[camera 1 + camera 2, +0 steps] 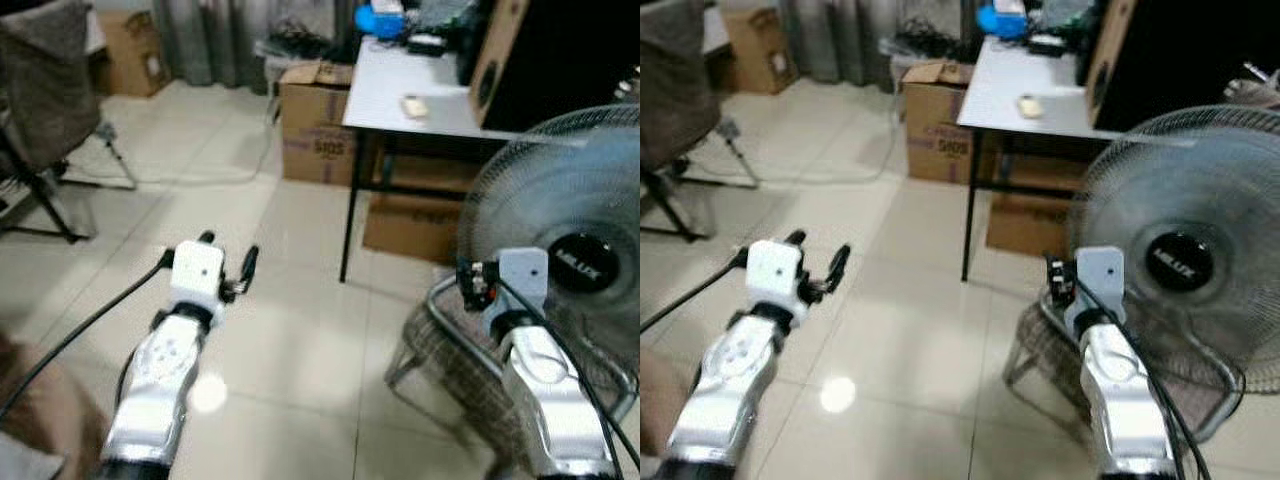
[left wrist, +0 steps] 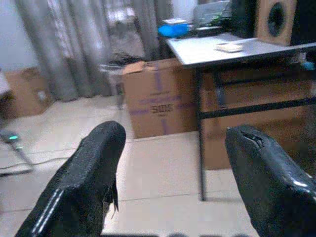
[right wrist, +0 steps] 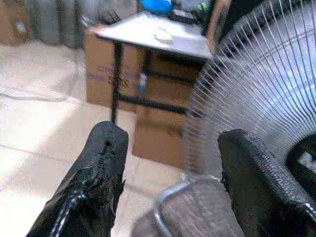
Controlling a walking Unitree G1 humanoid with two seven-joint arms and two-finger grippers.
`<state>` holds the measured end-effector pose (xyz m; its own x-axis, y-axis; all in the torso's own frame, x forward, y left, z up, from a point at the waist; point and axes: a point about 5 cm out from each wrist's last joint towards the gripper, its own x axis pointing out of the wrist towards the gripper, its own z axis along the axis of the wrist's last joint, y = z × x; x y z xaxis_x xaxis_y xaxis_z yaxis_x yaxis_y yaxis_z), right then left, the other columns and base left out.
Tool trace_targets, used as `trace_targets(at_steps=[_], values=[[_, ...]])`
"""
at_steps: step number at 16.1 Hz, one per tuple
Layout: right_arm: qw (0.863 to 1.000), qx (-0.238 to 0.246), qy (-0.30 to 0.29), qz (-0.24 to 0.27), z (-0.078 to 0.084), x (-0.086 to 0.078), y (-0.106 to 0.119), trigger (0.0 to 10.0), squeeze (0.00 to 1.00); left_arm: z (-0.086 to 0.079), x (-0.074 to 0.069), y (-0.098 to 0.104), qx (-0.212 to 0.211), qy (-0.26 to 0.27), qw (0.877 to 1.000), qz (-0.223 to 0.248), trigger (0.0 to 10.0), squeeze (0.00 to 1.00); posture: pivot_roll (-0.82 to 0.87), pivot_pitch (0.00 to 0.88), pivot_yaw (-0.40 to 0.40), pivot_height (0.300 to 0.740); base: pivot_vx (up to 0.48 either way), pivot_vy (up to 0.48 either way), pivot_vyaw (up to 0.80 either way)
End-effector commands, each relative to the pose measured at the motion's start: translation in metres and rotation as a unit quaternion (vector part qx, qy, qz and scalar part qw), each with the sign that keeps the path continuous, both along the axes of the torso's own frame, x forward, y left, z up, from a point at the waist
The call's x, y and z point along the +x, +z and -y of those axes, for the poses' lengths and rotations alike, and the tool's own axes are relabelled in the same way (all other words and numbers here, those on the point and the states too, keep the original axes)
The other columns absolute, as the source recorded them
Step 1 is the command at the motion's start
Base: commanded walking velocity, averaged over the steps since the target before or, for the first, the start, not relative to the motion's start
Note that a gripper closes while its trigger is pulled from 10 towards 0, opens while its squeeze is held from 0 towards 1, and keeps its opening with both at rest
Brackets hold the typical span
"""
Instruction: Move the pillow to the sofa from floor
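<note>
tiled floor (image 1: 290,330) is seen with table (image 1: 400,100), boxes (image 1: 318,135) and fan (image 1: 565,250) ahead, both left gripper (image 1: 228,258) and right gripper (image 3: 170,173) held wide, nothing gripped; pillow location cannot be told.

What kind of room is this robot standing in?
Probably a lived-in room of a home, used partly for storage: a tiled floor, a standing fan, cardboard boxes beside a grey table, and curtains behind.
</note>
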<state>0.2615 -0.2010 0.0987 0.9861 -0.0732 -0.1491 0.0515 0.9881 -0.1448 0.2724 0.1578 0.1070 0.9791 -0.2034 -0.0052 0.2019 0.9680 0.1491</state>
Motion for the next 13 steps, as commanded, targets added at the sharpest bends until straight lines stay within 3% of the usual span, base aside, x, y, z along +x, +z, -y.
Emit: trace_targets(at_steps=[1, 2, 13], values=[[1.0, 0.002, -0.002, 0.002, -0.0004, 0.0017, 0.0002, 10.0, 0.0, -0.0034, 0.0017, 0.0016, 0.013, 0.007, 1.0, 0.003, 10.0, 0.0, -0.07, 0.0, -0.008, 0.74, 0.0, 0.0, 0.0], [1.0, 0.004, -0.008, -0.01, -0.0007, 0.0019, -0.0032, 10.0, 0.0, -0.005, 0.0043, -0.0006, 0.012, 0.025, 1.0, -0.01, 10.0, 0.0, -0.07, 0.0, -0.006, 0.74, 0.0, 0.0, 0.0], [1.0, 0.004, -0.008, -0.01, -0.0007, 0.0019, -0.0032, 10.0, 0.0, -0.005, 0.0043, -0.0006, 0.012, 0.025, 1.0, -0.01, 10.0, 0.0, -0.07, 0.0, -0.006, 0.74, 0.0, 0.0, 0.0]])
